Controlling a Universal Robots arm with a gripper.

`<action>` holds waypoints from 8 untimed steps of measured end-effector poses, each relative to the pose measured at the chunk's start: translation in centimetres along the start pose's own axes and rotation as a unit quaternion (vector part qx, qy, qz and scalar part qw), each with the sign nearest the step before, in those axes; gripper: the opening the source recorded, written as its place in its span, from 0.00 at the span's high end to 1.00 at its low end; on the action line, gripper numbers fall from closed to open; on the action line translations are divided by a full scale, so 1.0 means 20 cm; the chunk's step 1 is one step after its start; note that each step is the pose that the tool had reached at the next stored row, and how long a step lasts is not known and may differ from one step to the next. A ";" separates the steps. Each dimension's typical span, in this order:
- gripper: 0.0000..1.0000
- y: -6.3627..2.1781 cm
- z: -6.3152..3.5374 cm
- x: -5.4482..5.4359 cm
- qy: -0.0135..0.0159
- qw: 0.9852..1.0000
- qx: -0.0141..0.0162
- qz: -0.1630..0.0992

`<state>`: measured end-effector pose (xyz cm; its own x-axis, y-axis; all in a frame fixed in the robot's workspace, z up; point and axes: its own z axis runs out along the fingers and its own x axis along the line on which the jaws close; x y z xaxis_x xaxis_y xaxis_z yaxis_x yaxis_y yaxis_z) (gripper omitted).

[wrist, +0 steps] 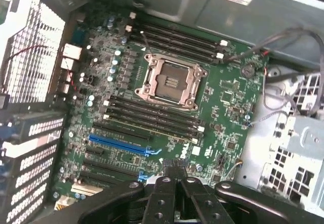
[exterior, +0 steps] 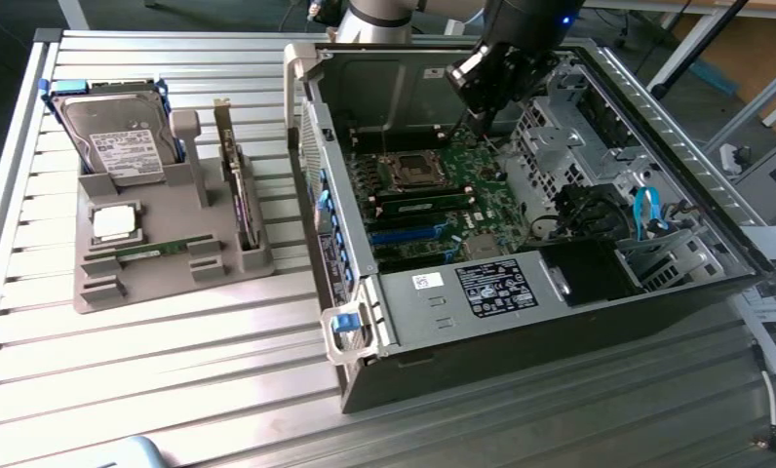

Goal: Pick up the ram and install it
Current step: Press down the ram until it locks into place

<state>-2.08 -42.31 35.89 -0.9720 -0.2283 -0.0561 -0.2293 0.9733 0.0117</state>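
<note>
Open computer case (exterior: 519, 292) lies on its side on the slatted metal table (exterior: 167, 370), so the green motherboard (wrist: 228, 113) faces up and can be reached from above.

Gripper (exterior: 484, 115) hangs inside the case over the far part of the board, beyond the empty square processor socket (wrist: 171, 80). In the wrist view its black fingers (wrist: 167, 193) are pressed together with nothing between them, so it carries nothing.

Ram (exterior: 421, 206): a thin green stick with dark chips stands on edge in one of the long black slots just near of the socket. In the wrist view it shows as a pale line (wrist: 152, 126) between white end clips. Judged seated, though the depth of seating cannot be told.

A similar thin green stick (exterior: 154, 251) lies in a groove of the grey moulded holder (exterior: 167, 283), left of the case. Which stick the task means cannot be settled.

The holder's ribs keep the parts upright and apart for grasping:
- silver hard drive (exterior: 128, 141) at its far end
- dark expansion card (exterior: 239, 190) on edge at its right
- small square chip (exterior: 115, 222) lying flat
</note>
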 end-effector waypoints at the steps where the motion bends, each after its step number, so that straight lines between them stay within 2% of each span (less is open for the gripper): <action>1: 0.89 0.000 0.000 0.00 0.000 1.000 0.000 0.007; 5: 0.89 0.000 0.001 0.00 0.000 0.999 0.002 0.037; 8: 0.89 0.000 0.001 0.00 -0.001 0.998 0.003 0.061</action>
<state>-2.08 -42.31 35.87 -0.9925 -0.1090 -0.0560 -0.1098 0.9939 0.0116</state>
